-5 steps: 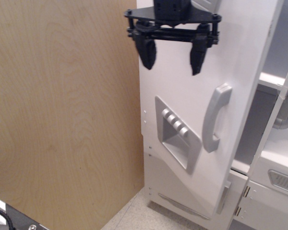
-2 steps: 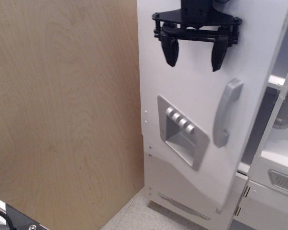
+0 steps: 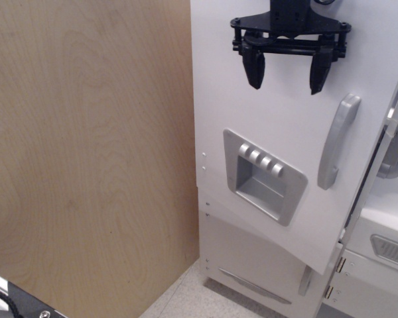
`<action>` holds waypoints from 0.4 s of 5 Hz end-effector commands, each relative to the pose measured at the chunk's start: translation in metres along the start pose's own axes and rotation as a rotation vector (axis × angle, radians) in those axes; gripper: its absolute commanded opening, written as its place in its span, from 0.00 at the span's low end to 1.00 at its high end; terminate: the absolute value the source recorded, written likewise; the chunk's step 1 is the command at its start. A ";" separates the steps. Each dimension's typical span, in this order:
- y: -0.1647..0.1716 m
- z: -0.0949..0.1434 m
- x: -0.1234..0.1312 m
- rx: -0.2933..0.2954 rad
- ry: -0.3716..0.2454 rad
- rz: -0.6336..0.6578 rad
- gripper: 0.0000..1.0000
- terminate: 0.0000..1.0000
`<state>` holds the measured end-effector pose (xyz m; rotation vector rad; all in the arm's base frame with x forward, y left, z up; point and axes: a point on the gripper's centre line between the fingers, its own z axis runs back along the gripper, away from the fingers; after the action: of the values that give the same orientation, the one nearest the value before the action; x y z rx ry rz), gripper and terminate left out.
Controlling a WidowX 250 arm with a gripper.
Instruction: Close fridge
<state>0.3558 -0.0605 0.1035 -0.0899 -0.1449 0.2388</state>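
Observation:
The fridge door [image 3: 278, 126] is a tall white panel with a grey vertical handle [image 3: 337, 140] and a grey recessed dispenser panel [image 3: 264, 175] with several buttons. The door stands nearly flush with the cabinet; only a thin dark gap shows along its right edge. My black gripper [image 3: 286, 77] hangs in front of the door's upper part, above and left of the handle. Its two fingers point down, spread apart, and hold nothing. I cannot tell whether they touch the door.
A large plywood wall [image 3: 86, 159] fills the left side. The smaller lower door [image 3: 252, 265] sits under the fridge door. A neighbouring white unit with a grey vent [image 3: 388, 252] stands at the right. Speckled floor [image 3: 186, 298] lies below.
The fridge door has swung rightward toward the cabinet, and the gap with shelves at its right has almost vanished. My gripper has moved right with the door.

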 end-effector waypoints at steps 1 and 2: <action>-0.007 0.015 0.024 -0.037 -0.061 0.032 1.00 0.00; -0.009 0.017 0.028 -0.039 -0.085 0.039 1.00 0.00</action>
<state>0.3769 -0.0623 0.1033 -0.1075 -0.1730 0.2811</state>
